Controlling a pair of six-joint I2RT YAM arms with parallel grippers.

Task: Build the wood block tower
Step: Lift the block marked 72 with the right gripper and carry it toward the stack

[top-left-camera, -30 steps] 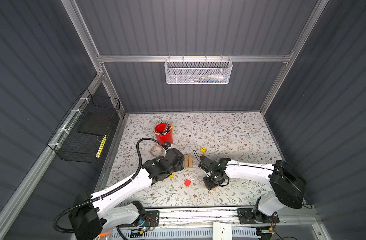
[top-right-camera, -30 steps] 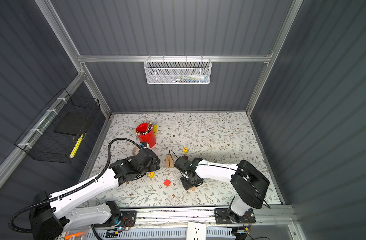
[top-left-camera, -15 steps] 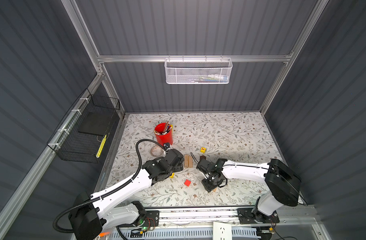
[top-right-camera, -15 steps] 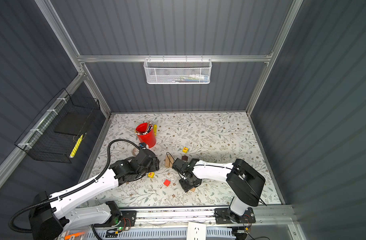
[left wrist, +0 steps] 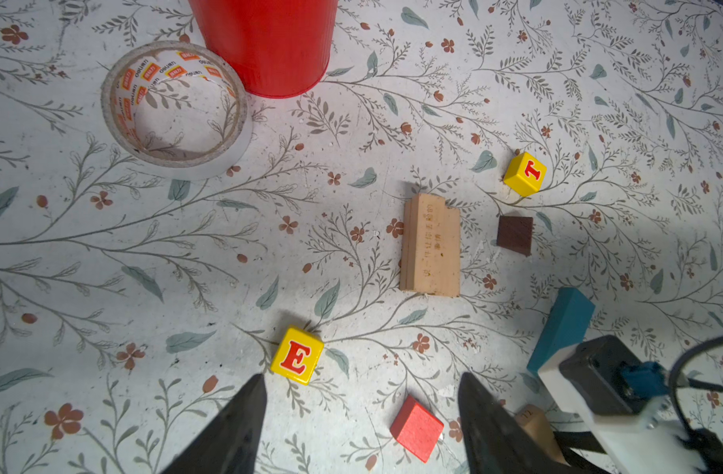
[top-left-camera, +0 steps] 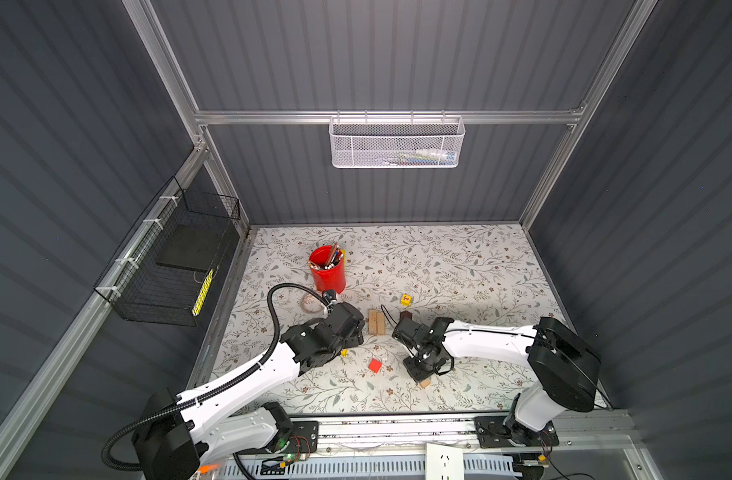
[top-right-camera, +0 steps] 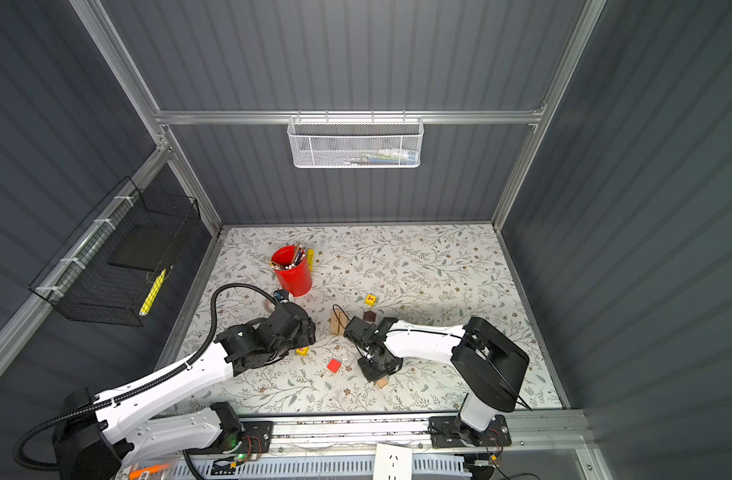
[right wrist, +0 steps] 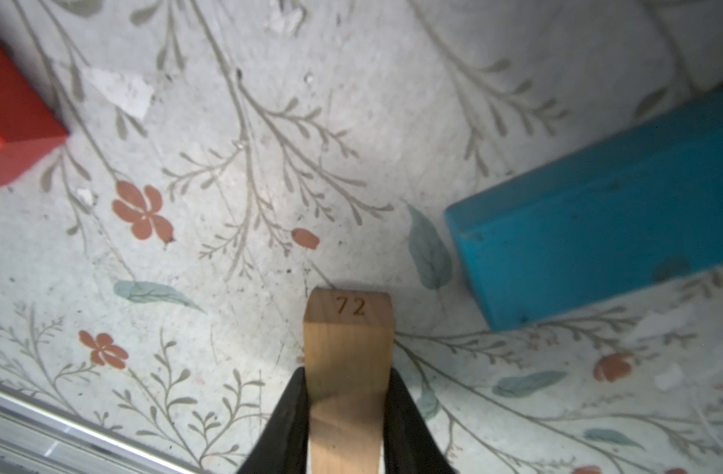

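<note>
Right gripper (right wrist: 349,381) jaws are pinched tight on one tan plank (right wrist: 347,328). One jaw is on each long side, and the end marked 72 sticks out in front. I cannot tell if this plank is off the mat (right wrist: 228,123) or resting on it. Left gripper (left wrist: 361,381) jaws are spread wide and hold nothing.

Near the held plank lies the blue plank (right wrist: 597,197), flat on the mat and not touching it. On the other side is the red cube (left wrist: 416,429), sitting on the mat under the left gripper's wide jaws. The E cube (left wrist: 297,355) is close to that gripper too.

Farther out is the tower (left wrist: 431,246). It is only a few tan planks lying close together in the middle of the mat, and I cannot tell how many. Next to it is the brown piece (left wrist: 514,234), and past that the T cube (left wrist: 524,173). The cup (left wrist: 265,41) and the tape (left wrist: 175,111) sit off to one side and are not part of the job.

I think the job is just begun. Only the bottom is laid. The held plank has to join it. The blue plank, both letter cubes, the red cube and the brown piece all lie loose and wait their turn.
</note>
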